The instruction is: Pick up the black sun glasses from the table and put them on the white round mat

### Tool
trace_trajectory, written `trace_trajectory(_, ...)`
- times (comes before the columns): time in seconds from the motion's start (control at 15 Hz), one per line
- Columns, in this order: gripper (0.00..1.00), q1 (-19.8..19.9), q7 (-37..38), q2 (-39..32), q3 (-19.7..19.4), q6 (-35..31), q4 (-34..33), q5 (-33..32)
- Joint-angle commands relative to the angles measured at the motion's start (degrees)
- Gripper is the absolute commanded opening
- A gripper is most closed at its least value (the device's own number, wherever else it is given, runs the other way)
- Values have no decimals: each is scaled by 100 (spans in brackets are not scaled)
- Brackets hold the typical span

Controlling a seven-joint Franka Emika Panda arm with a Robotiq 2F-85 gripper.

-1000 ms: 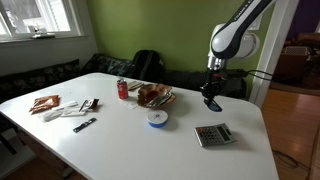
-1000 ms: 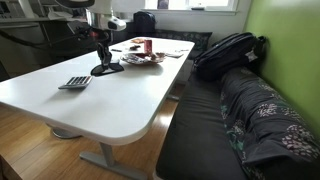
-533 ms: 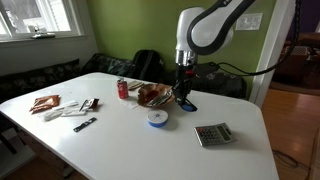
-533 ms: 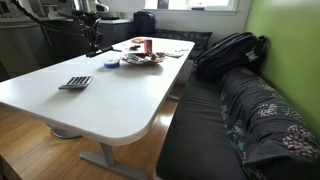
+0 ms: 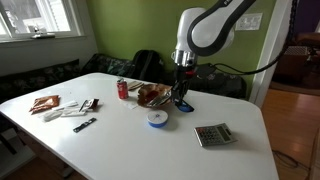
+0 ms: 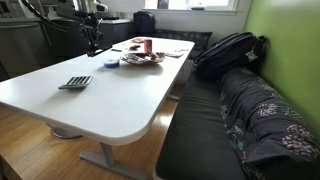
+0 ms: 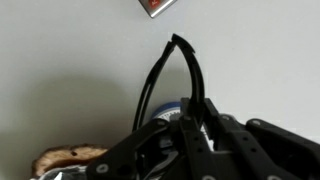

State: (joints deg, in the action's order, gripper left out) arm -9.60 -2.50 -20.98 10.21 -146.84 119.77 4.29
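black sun glasses held clear of the desk
we note the fingers clamped on them; the white round mat lies near at 7 o'clock, not touching.

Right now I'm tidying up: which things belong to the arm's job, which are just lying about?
Job: black sun glasses, in the gripper; white round mat.
Lying about: red can, dish of snacks, calculator, black remote, backpack.
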Motion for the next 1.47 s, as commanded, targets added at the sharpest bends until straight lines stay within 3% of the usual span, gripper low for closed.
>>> trace_trajectory(0.0,4,-91,-611,-163,262,397,-243,-213)
trace_trajectory(0.33,4,-324,-1075,-363,222,1782,-916,-935)
trace_trajectory(0.6,4,-581,-1278,-1071,4,2752,-2143,-2018)
trace_trajectory(0.8,4,-700,-1702,-1763,-22,2743,-3014,-2543)
trace_trajectory(0.93,4,-538,-1980,-2166,175,2416,-3418,-2119)
trace_trajectory(1.0,15,-607,-1709,-1652,64,2504,-2850,-2245)
trace_trajectory(1.2,15,-616,-1838,-2089,90,2445,-3309,-2210)
trace_trajectory(1.27,4,-517,-1993,-2043,177,2306,-3206,-2125)
trace_trajectory(1.4,4,-440,-2160,-2183,238,2330,-3302,-2017)
